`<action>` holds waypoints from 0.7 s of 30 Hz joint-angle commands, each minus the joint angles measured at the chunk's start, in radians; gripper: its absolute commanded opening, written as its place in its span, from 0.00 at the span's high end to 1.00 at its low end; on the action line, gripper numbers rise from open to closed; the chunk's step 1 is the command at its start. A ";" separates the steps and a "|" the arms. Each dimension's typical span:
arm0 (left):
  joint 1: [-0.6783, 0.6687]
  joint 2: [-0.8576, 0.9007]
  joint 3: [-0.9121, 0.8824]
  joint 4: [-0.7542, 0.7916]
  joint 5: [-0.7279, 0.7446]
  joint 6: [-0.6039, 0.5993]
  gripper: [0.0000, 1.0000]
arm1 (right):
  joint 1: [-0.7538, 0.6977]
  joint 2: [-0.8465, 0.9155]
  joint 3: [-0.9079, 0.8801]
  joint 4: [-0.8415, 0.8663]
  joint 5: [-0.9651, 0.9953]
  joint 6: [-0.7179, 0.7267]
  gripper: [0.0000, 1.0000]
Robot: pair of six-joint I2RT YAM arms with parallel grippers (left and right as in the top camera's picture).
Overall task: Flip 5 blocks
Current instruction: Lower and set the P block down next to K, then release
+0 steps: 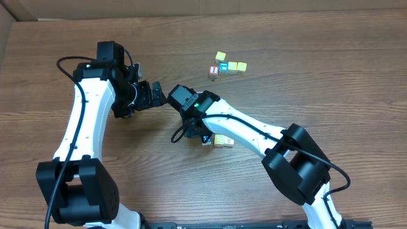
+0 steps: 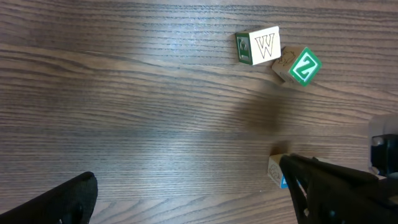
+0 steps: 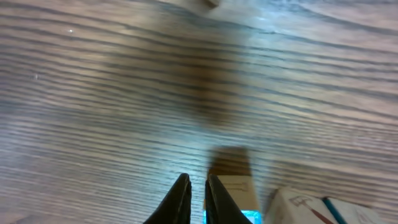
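1. Your left hand is spread wide with nothing between its fingers, hovering over the bare tabletop.
2. Your right hand has its fingers drawn together, only a sliver between them, and it grips nothing.
3. In the right wrist view, a pale block with a blue edge at its bottom sits just right of those fingertips. A whitish block with faint marks lies just right of that.
4. In the left wrist view, the W block stands just beside the green Z block, which is turned diagonally. I cannot tell whether they touch.
5. In the overhead view, the blue-faced block sits far and right of centre, beside the yellow cubes and the red-faced cube, well apart from both hands.
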 commanded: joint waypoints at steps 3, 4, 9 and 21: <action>-0.013 0.010 0.019 0.001 -0.002 0.000 0.00 | 0.001 -0.029 0.002 0.006 -0.025 -0.023 0.90; -0.013 0.010 0.019 0.001 -0.002 0.000 0.00 | 0.001 -0.029 0.000 0.006 -0.025 -0.023 0.91; -0.013 0.010 0.019 0.001 -0.002 0.000 0.00 | 0.005 -0.029 -0.019 0.006 -0.026 -0.022 0.92; -0.013 0.010 0.019 0.001 -0.002 0.000 0.00 | 0.005 -0.029 -0.019 -0.032 -0.013 -0.023 0.92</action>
